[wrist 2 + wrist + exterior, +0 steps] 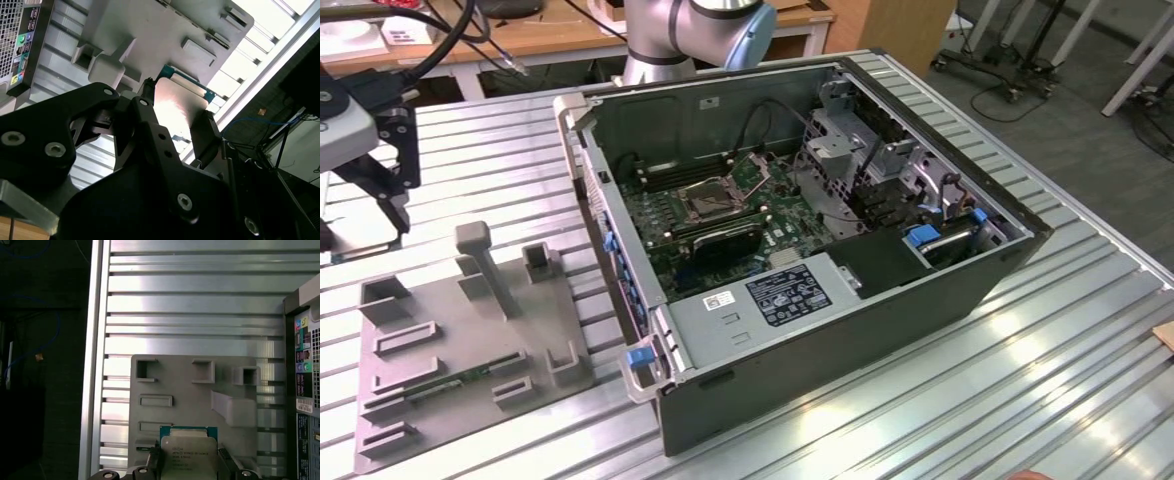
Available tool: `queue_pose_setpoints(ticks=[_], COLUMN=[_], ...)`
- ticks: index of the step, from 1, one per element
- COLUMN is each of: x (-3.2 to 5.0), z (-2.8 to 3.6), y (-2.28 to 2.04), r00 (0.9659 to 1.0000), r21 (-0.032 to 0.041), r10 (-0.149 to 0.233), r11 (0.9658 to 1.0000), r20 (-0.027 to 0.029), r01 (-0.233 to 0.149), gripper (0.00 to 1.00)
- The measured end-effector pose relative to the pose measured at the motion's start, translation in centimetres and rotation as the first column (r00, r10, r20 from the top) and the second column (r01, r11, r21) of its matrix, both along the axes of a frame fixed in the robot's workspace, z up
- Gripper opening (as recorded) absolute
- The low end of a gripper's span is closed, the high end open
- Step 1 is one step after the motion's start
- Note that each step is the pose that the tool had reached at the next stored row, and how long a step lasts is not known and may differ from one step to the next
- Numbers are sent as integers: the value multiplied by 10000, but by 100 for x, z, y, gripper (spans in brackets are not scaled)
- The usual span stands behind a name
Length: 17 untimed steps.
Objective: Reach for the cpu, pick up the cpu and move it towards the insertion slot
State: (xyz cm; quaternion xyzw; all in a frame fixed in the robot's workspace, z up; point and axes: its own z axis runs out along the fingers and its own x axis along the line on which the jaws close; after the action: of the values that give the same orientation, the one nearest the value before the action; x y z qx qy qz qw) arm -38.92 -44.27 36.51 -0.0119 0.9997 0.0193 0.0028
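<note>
At the exterior view's left, the gripper (384, 185) hangs over the grey moulded tray (454, 375) on the ribbed metal table (1067, 330), with open room around it. In both wrist views its black fingers (152, 460) clamp opposite edges of the cpu (189, 452), a flat square with a shiny lid and green rim, apparently lifted clear of the tray. The silver-framed insertion slot (707, 200) lies well apart to the right, inside the open case (854, 330).

Silver cpu (190, 456), grey tray (182, 390)

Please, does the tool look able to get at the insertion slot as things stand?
Probably yes: the case lies open and nothing covers the insertion slot, though a black cable arcs close by. The tool, holding the cpu, is above the grey tray.
</note>
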Motion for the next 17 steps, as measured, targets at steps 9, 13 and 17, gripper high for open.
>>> queue_pose_setpoints(ticks=[9,13,17], x=[23,41,63], z=[1,0,0], y=[0,0,0], r00=[10000,10000,10000], r21=[-1,0,-1], r10=[0,0,0], r11=[10000,10000,10000], r20=[-1,0,-1], r01=[0,0,0], gripper=[53,53,53])
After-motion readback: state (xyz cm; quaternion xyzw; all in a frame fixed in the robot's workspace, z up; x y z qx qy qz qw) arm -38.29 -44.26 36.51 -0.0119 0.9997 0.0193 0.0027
